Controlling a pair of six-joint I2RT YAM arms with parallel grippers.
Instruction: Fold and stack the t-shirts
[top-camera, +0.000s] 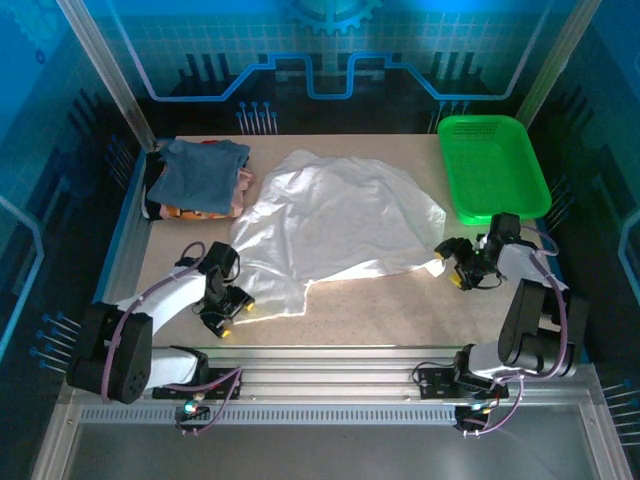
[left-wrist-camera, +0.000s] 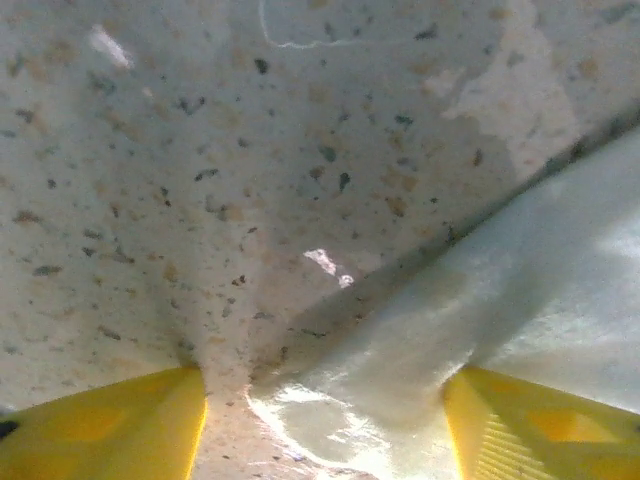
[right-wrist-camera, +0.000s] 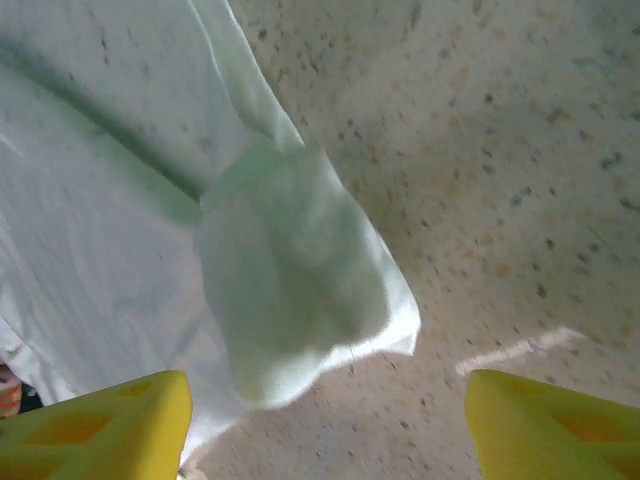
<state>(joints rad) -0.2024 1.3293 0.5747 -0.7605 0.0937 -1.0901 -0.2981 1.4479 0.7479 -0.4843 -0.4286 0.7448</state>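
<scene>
On the surface (top-camera: 400, 310), betw. both arms, lies the white t-shirt (top-camera: 335, 220): thin, spread out but rumpled, wrinkles across the middle, near hem uneven, no print legible from above. Folded t-shirts (top-camera: 200, 178) sit stacked at the far-left corner, slate-blue on top, pink & orange edges below. Left end effector (top-camera: 228, 315) is low at the shirt's near-left corner, fingers apart, cloth edge lying betw. them close to the right-hand pad (left-wrist-camera: 540, 430). Right end effector (top-camera: 452, 268) is at the right corner, fingers also apart, a doubled-over flap (right-wrist-camera: 295, 290) just ahead. Step looks like pinching both corners. To do it well: take one layer only, grip at the very corner, close both evenly, then pull taut before folding. Thin cloth prob. slips & drags.
</scene>
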